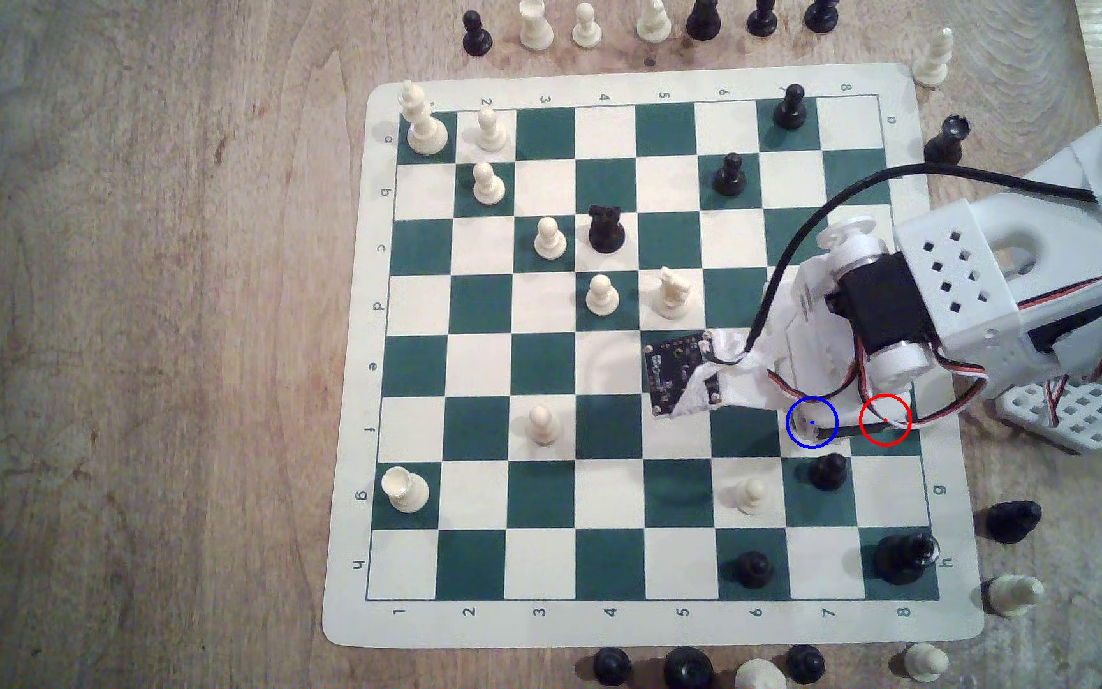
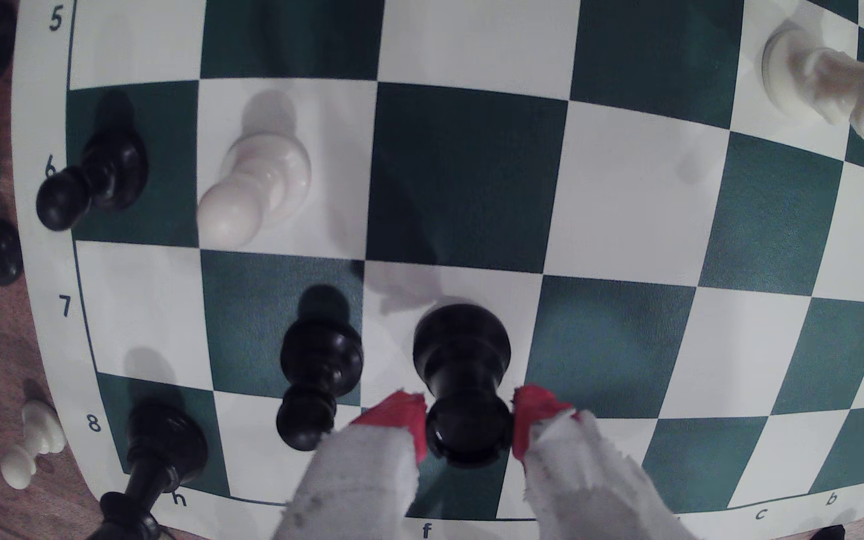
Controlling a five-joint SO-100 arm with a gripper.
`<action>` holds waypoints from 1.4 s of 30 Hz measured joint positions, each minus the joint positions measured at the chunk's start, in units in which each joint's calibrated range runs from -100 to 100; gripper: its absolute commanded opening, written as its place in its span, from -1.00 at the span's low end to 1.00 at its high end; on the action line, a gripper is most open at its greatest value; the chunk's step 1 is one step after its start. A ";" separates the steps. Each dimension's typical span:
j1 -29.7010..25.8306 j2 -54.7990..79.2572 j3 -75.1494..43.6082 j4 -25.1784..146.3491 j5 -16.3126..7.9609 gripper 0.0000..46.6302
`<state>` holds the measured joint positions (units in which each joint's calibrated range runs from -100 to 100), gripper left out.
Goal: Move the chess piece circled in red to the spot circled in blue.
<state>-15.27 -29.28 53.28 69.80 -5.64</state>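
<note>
The chess piece (image 2: 463, 363), glossy black with a wide round base, stands upright on a cream square in the wrist view. My gripper (image 2: 469, 421) straddles its rounded top, and the red-tipped fingers (image 2: 404, 420) press against the head from both sides. That cream square is the spot (image 2: 515, 296). In the exterior view the spot is marked by a blue ring (image 1: 811, 422), and the white arm (image 1: 879, 311) hangs over it, covering the piece. The red ring (image 1: 885, 419) lies on the neighbouring dark green square, crossed by the arm's wires.
A black pawn (image 2: 315, 374) stands one square from the held piece, close to one finger. Further off are a white pawn (image 2: 253, 187), another black pawn (image 2: 92, 176), a tall black piece (image 2: 160, 457) in the board's corner and a white knight (image 2: 830, 88). Captured pieces ring the mat.
</note>
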 measured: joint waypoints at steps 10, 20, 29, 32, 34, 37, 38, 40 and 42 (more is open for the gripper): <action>-0.66 0.00 0.00 0.00 0.00 -0.50; -0.07 0.00 0.00 0.16 0.39 -0.48; 1.25 -1.76 -1.99 8.37 0.93 -0.34; 0.37 -3.77 -3.43 10.52 0.78 -0.30; 0.37 -5.78 -3.62 11.79 0.44 -0.27; 0.37 -8.71 -3.62 12.43 -0.34 -0.21; 0.07 -10.14 -3.34 12.35 -0.73 -0.20; -1.11 -15.00 -0.18 12.11 -1.32 -0.20; -1.18 -18.27 2.26 11.87 -1.76 -0.20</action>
<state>-16.45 -47.55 55.54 81.67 -7.40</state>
